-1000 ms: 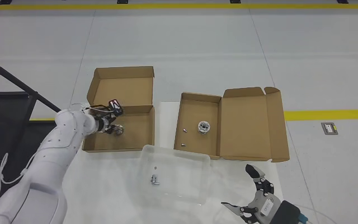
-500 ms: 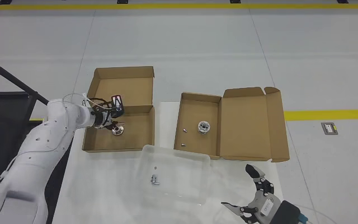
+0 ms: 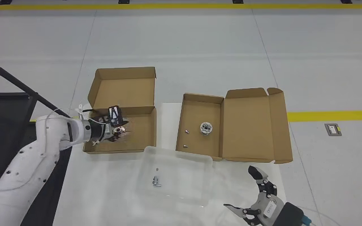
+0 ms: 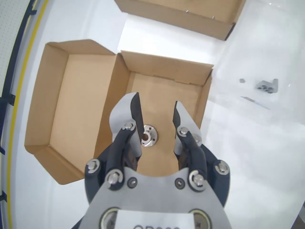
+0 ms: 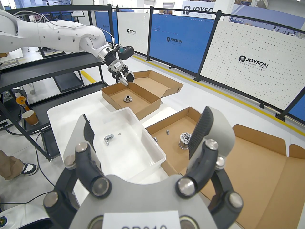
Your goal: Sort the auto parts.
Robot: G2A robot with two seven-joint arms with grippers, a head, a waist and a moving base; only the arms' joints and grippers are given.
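My left gripper [image 4: 156, 109] hangs open and empty over the left cardboard box [image 3: 138, 141]. A silver flange [image 4: 149, 138] lies on the box floor right below its fingers, apart from them. From the right wrist view, that gripper [image 5: 124, 76] sits above the box's far wall, with the flange [image 5: 128, 99] below. My right gripper [image 3: 237, 186] stands open and empty at the table's near right corner. The clear bin [image 3: 189, 169] holds a small grey bracket [image 3: 156, 181]. A round metal part [image 3: 206, 127] and two screws [image 3: 186, 133] lie in the right cardboard box [image 3: 195, 116].
Both boxes have their lids folded open flat, the left lid [image 3: 121, 87] to the back and the right lid [image 3: 251, 124] to the right. A tiny grey piece [image 5: 119, 134] lies in the bin beside the bracket. A black rack with a cup [image 5: 29, 117] stands left of the table.
The left arm has swung back to the left and its wrist has risen higher over the left box. The flange stays on the box floor. The right arm has not moved.
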